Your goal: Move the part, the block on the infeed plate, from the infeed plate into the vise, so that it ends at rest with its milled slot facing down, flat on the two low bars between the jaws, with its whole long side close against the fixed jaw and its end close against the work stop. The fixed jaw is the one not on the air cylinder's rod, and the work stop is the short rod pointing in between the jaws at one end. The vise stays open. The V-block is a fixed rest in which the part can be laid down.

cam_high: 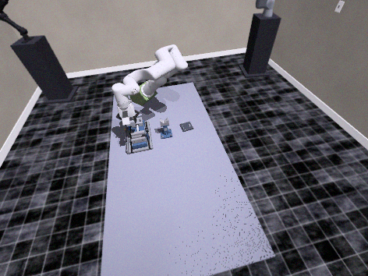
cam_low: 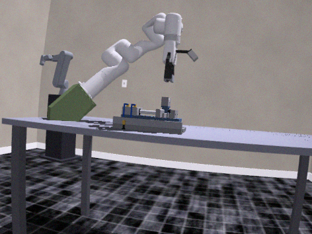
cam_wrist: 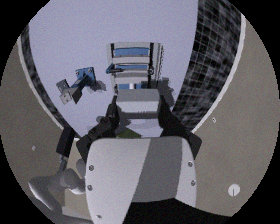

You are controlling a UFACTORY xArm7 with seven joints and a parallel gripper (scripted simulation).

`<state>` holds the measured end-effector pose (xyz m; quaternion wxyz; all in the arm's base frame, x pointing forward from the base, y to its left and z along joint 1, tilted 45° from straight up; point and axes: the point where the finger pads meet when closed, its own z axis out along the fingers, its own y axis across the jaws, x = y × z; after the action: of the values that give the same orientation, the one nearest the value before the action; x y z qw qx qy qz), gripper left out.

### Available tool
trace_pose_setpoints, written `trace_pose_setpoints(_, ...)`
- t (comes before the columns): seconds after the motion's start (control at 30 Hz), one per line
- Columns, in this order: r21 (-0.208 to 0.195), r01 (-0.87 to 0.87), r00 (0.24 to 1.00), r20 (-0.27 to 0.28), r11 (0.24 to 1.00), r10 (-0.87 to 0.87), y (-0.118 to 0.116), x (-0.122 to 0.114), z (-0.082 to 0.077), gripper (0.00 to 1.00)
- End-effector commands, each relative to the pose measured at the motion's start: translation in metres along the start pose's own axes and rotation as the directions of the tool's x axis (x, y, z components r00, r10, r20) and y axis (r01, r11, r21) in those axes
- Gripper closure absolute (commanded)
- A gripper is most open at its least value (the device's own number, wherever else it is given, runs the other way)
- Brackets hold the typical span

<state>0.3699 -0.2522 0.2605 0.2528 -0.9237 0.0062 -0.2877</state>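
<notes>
You have the part gripped between the fingers, hanging high above the vise. To the vise's right stand the V-block and, further right, the bare infeed plate. Watch the descent: a skewed lowering could catch a jaw, or seat the slot upward.
</notes>
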Motion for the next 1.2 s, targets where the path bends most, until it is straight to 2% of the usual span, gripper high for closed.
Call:
trace_pose_setpoints(0.0,-0.003,-0.002,1.000,-0.003,1.000,0.002,0.0012,0.0005,-0.0019,1.00)
trace_pose_setpoints(1.17,-0.003,-0.003,1.000,-0.003,1.000,0.003,0.0013,0.0006,0.0019,1.00)
